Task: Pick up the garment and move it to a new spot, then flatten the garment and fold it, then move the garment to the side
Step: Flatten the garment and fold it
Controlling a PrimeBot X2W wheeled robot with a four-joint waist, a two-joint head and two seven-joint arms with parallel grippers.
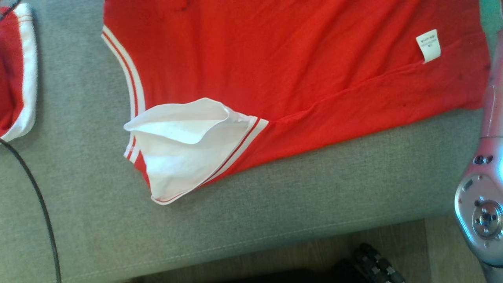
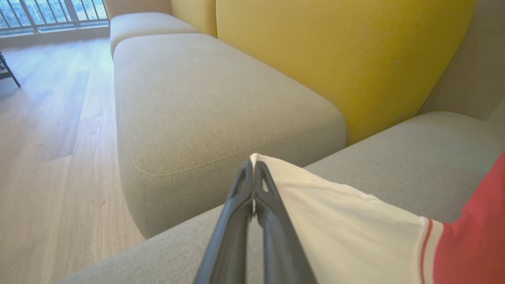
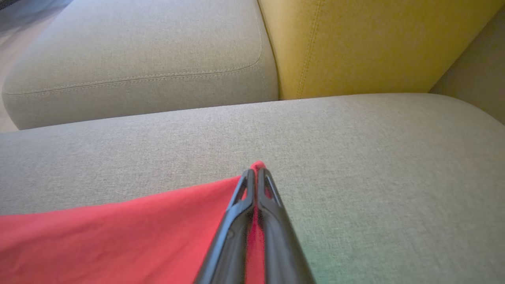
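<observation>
The garment (image 1: 275, 59) is a red shirt with white striped trim, spread on the grey sofa seat (image 1: 314, 188). One white sleeve (image 1: 184, 145) lies bunched at its near edge, and a white label (image 1: 428, 45) shows at the upper right. In the left wrist view my left gripper (image 2: 252, 163) is shut on the edge of a white sleeve (image 2: 347, 221), lifted above the seat. The right wrist view has my right gripper (image 3: 256, 170) shut on a corner of the red cloth (image 3: 118, 236), low over the cushion. My right arm's silver forearm (image 1: 485, 188) stands at the head view's right edge.
A red and white piece of cloth (image 1: 17, 70) lies at the far left beside a black cable (image 1: 39, 204). A yellow back cushion (image 2: 335, 59) and a second grey seat (image 2: 205, 98) lie beyond. Wooden floor (image 2: 47, 138) runs along the sofa's front edge.
</observation>
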